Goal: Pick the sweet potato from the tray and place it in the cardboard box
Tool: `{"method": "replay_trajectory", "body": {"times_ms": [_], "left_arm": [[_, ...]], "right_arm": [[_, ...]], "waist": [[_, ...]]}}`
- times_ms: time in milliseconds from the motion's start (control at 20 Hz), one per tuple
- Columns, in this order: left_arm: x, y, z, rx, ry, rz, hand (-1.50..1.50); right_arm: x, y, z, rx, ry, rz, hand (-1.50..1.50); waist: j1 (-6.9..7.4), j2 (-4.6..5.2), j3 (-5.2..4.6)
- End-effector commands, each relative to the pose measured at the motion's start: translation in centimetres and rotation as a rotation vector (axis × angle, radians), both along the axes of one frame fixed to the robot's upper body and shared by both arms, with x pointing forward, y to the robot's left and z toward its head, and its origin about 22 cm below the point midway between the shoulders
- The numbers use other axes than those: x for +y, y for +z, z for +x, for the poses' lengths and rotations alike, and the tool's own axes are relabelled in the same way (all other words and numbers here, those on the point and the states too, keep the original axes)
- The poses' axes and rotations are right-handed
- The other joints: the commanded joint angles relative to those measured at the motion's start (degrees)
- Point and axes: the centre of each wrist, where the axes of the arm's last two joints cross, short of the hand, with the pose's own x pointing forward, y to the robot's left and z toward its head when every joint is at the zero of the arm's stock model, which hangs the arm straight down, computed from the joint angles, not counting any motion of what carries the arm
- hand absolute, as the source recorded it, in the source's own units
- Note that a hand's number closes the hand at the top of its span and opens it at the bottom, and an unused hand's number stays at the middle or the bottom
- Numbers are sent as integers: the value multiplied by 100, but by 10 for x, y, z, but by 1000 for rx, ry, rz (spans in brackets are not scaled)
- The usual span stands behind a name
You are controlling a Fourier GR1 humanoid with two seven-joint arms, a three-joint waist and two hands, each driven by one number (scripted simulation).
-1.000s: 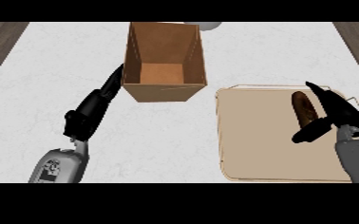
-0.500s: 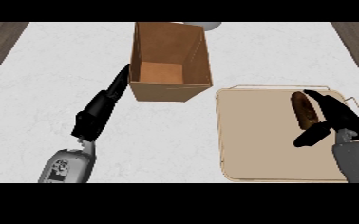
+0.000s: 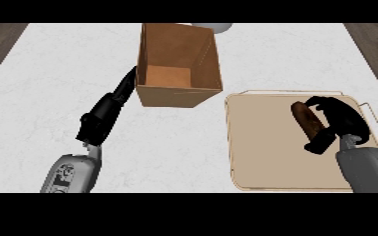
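The sweet potato (image 3: 304, 118), a dark brown, rough-skinned, elongated tuber, is seen at the right side of the flat beige tray (image 3: 258, 145), where the right hand (image 3: 336, 122) is curled round it from the outer side, thumb below, presumably so that it can be lifted clear. The left hand (image 3: 111, 110) is laid with fingers straight against the left wall of the cardboard box (image 3: 179, 92), probably to steady it. The box, tall, open-topped and matte brown, is set on the pale marbled table (image 3: 74, 70) just beside the tray's far-left corner.

Right hand (image 3: 341, 122) curled; left hand (image 3: 103, 114) straight.
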Motion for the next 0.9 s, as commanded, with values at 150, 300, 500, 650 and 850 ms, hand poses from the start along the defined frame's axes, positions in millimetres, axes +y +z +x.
{"method": "replay_trajectory", "body": {"times_ms": [150, 300, 500, 650, 850], "left_arm": [[-19, 3, 3, -7, -82, 3, 0], [-17, 2, 8, -6, -50, -5, 0], [-14, 7, 6, 10, -36, 3, 0], [-12, -8, 1, -1, -25, 4, 0], [-1, 1, -4, -15, -17, 17, 0]], "right_arm": [[214, 34, -16, -241, 593, 170, 150], [264, 44, -48, -334, 663, 144, 150], [302, 55, -89, -476, 621, 92, 150], [314, 74, -116, -557, 577, 76, 150], [322, 111, -149, -628, 574, 121, 150]], "waist": [[538, 0, 84], [339, 30, 94], [232, 12, 99], [76, 29, 98], [102, 25, 100]]}}
